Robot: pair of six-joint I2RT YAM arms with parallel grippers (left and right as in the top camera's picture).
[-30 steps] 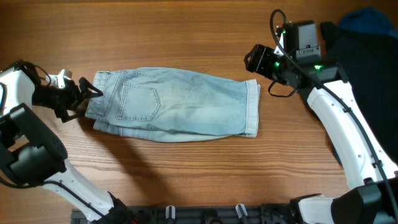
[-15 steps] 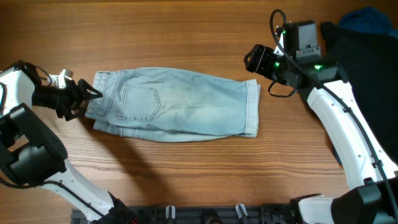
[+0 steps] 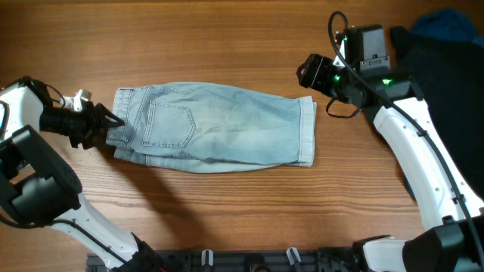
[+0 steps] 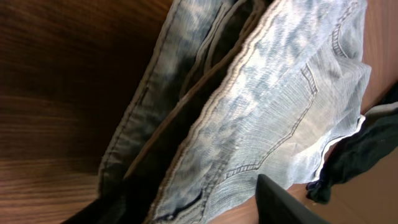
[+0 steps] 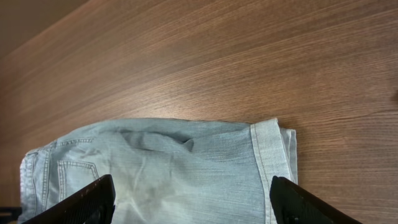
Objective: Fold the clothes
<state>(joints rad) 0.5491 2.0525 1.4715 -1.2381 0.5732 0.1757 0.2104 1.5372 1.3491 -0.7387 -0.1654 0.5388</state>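
The clothes (image 3: 227, 125), light-blue denim shorts, lie flat across the middle of the wooden table, waistband and patch pocket to the left, cuffed hem to the right. My left gripper (image 3: 113, 125) sits low at the waistband edge, its jaws half closed and still apart. In the left wrist view the waistband layers (image 4: 267, 93) fill the gap, with one dark finger (image 4: 280, 205) beside them. My right gripper (image 3: 305, 73) hovers open just beyond the hem's far corner. The right wrist view looks down over the denim (image 5: 174, 168) between its two fingers (image 5: 93, 202).
A black garment (image 3: 446, 45) with something blue (image 3: 454, 19) behind it is piled at the table's back right corner, behind the right arm. It shows as a dark heap (image 4: 354, 162) in the left wrist view. Bare wood (image 3: 227, 219) surrounds the shorts.
The left gripper's jaws have narrowed steadily around the waistband edge. The shorts and the right arm have not moved.
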